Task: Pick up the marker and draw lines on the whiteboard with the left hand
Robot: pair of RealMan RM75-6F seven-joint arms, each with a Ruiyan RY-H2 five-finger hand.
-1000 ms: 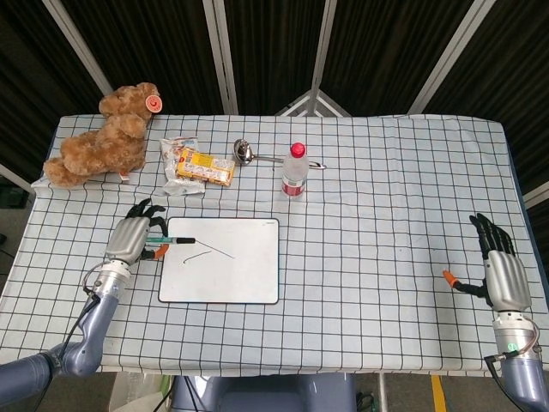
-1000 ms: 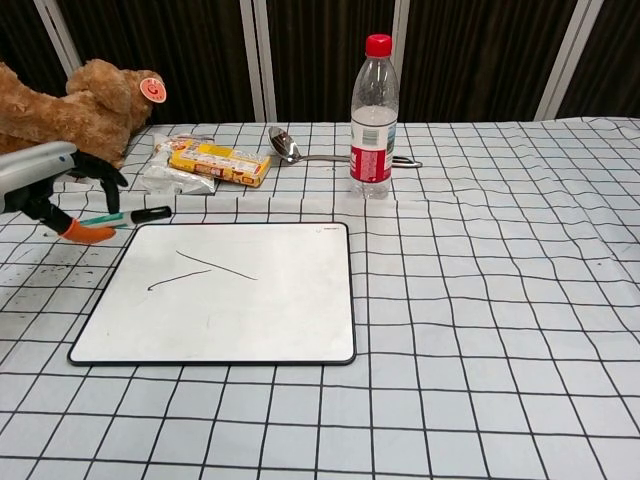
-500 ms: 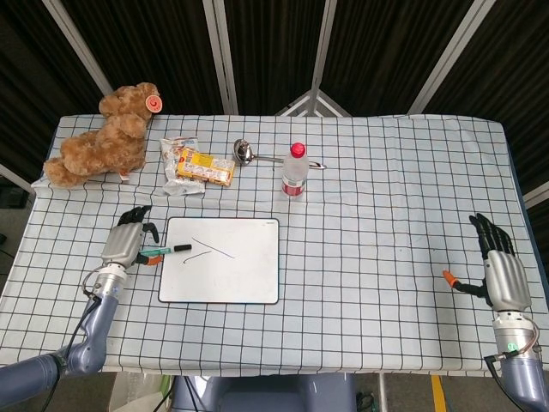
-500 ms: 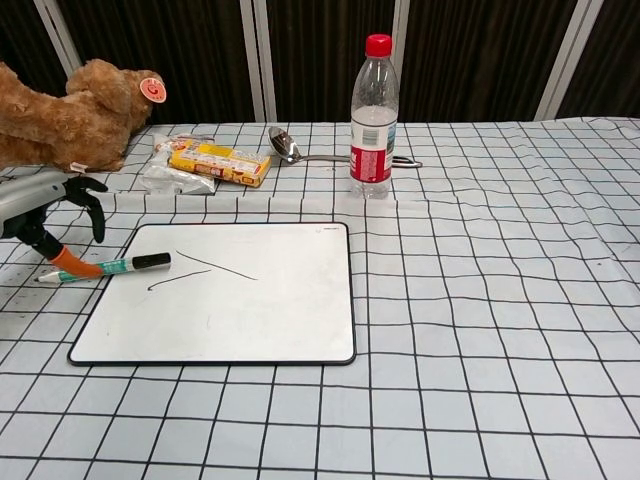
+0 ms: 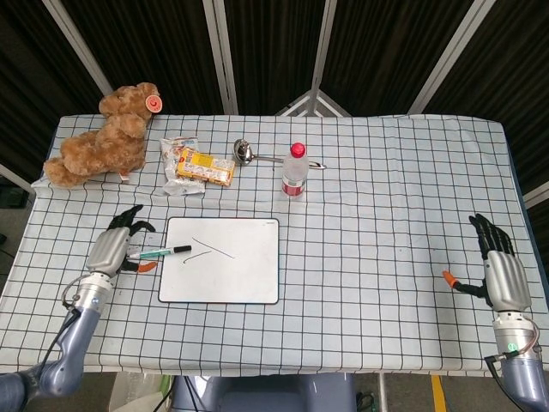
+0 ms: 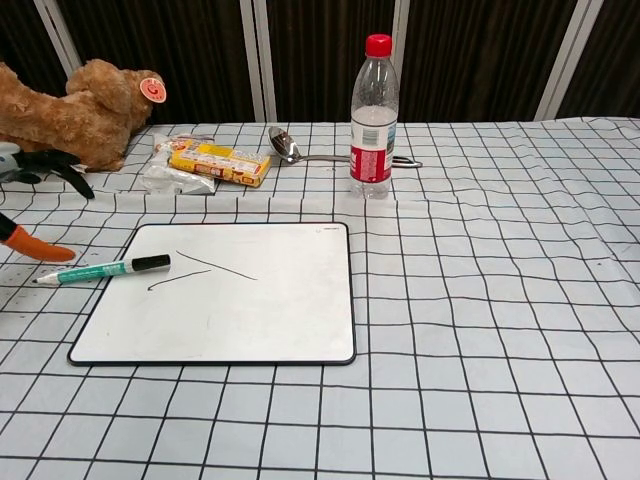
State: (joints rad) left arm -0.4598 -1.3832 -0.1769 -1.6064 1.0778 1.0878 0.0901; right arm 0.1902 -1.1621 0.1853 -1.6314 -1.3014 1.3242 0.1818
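A whiteboard (image 5: 225, 270) (image 6: 250, 310) with two short black lines lies on the checked cloth, left of centre. The green marker (image 5: 159, 252) (image 6: 100, 269) with a black cap lies free across the board's left edge, its cap end on the board. My left hand (image 5: 112, 250) (image 6: 30, 200) hovers just left of the marker, fingers spread, holding nothing; in the chest view only its fingertips show at the left edge. My right hand (image 5: 498, 268) hovers at the far right of the table, fingers apart and empty.
A teddy bear (image 5: 101, 137) (image 6: 70, 115) lies at the back left. A snack packet (image 5: 197, 166) (image 6: 212, 161), a metal spoon (image 5: 257, 155) (image 6: 300, 152) and a water bottle (image 5: 293, 171) (image 6: 372, 115) stand behind the board.
My left hand has let go of the marker and drawn back to the left. The marker now lies on the board's left edge.
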